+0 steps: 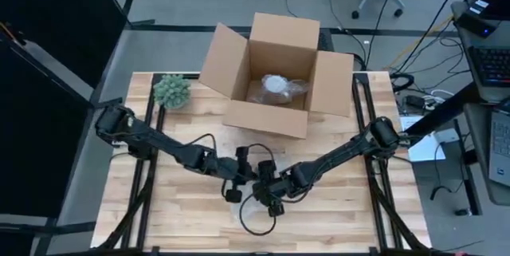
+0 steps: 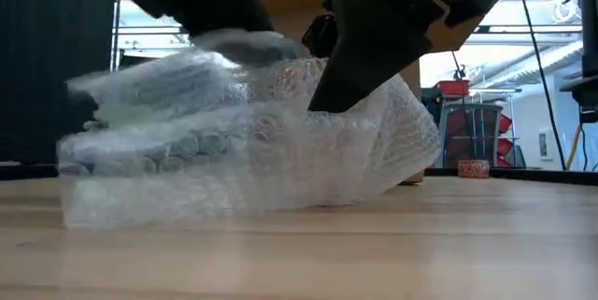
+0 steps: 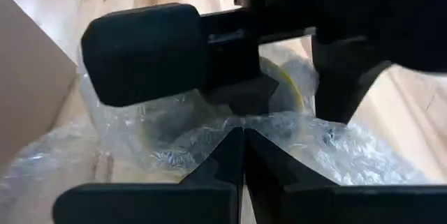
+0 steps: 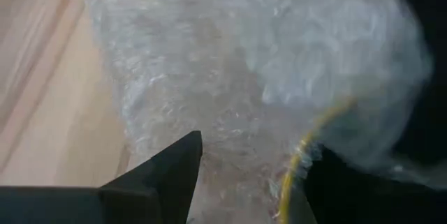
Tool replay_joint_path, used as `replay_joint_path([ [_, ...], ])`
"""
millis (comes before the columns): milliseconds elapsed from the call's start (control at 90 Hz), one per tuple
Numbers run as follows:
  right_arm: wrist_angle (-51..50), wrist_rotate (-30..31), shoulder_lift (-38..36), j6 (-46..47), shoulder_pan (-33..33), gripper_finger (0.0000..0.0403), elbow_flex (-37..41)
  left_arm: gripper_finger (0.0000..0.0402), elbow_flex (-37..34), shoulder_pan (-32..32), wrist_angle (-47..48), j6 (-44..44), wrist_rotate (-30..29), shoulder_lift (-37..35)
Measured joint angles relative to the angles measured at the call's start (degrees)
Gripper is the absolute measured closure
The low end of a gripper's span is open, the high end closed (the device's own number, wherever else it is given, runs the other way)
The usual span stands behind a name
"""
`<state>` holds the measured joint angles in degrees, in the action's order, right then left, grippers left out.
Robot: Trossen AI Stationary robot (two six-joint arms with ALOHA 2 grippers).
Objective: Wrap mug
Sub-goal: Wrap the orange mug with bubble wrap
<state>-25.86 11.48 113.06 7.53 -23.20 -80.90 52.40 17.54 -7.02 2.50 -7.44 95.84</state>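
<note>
- The left end effector [image 3: 244, 147] sits low at the middle of the bench, its two fingers pinched together with their tips meeting on a fold of the bubble wrap [image 2: 243, 141].
- The right end effector [image 4: 244, 175] faces it from the other side, fingers spread apart and straddling the wrap; it has hold of nothing that I can see.
- The mug [image 3: 290, 84] lies inside the wrap between the two, showing only as a yellow rim through the plastic.
- The step in hand appears to be folding the sheet over the mug. The bundle looks loose and partly covered.
- Next, the right end effector probably needs to close on a free edge and draw it across while the left keeps its pinch.
- The cardboard box [image 1: 275, 76] stands open at the far side of the bench [image 1: 351, 208], already holding a pale bundle in bubble wrap.
- A small potted plant [image 1: 172, 91] stands beside the box.
</note>
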Motion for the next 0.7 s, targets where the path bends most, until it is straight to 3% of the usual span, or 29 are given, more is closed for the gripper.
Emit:
replay_joint_path([
  [411, -6.76, 0.72, -14.42, 4.93, -0.21, 0.0193, -0.16, 0.0402, -0.19, -0.13, -1.13, 0.14, 0.25, 0.16],
  [600, -19.25, 10.07, -16.17, 13.05, 0.0, 0.0193, -0.11, 0.0402, -0.24, -0.11, -1.48, 0.14, 0.24, 0.18],
  [700, -22.54, 10.5, -15.57, 16.83, 0.32, 0.0193, 1.58, 0.0402, -0.24, -0.09, -1.5, 0.14, 0.24, 0.18],
])
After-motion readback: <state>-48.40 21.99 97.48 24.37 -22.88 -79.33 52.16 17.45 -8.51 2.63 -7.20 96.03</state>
